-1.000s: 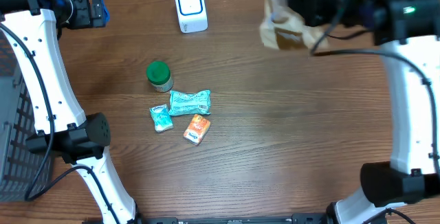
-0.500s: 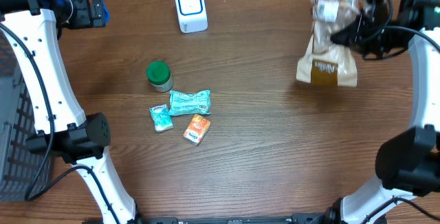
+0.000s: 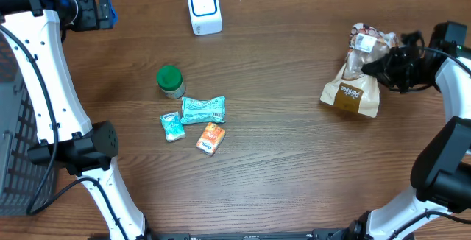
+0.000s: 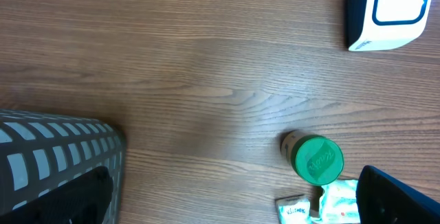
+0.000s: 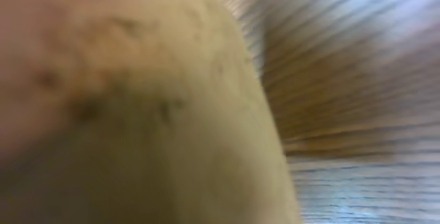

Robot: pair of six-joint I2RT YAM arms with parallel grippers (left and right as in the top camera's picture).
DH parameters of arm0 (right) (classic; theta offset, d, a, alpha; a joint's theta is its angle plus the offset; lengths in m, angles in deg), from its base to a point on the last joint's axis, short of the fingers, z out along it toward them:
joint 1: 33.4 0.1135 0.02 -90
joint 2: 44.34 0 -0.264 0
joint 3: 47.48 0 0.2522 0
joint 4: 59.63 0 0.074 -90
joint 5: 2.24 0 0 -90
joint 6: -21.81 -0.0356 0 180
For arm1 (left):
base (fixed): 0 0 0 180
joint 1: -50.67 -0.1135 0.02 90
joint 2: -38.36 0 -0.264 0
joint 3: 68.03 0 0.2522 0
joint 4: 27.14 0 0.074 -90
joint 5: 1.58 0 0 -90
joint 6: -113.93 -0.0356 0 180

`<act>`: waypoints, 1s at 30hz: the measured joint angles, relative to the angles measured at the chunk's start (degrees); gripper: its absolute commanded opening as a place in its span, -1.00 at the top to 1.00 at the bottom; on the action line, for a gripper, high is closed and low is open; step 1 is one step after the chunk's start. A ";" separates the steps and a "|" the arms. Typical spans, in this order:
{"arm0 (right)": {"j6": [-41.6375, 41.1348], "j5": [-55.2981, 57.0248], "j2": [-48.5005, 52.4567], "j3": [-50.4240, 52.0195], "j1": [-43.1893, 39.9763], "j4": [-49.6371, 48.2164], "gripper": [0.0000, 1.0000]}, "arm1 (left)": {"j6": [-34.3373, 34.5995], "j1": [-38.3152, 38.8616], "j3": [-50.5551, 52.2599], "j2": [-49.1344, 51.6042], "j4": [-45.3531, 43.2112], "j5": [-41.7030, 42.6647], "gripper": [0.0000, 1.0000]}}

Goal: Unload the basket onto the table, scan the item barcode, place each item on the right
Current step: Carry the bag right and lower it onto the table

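Note:
A brown snack bag (image 3: 354,90) with a crumpled clear top is at the right side of the table. My right gripper (image 3: 384,66) is shut on its upper part. In the right wrist view the bag's blurred tan surface (image 5: 137,114) fills most of the frame and hides the fingers. The white scanner (image 3: 204,8) stands at the far centre of the table, also in the left wrist view (image 4: 392,11). My left gripper (image 3: 93,10) hangs open at the far left with nothing between its fingers (image 4: 402,196).
A green-lidded jar (image 3: 170,80), two teal packets (image 3: 203,109) (image 3: 172,126) and an orange packet (image 3: 211,138) lie left of centre. A grey slatted basket (image 3: 18,144) stands on the table's left side.
My right gripper has carried the brown bag from the far edge near the scanner rightward and toward the front, lower over the right side of the table. The left arm has not moved.

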 measured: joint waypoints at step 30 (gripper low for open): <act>-9.81 15.45 0.00 -9.51 -5.29 17.27 -0.92 | 0.00 0.00 0.00 0.00 0.00 0.00 -0.99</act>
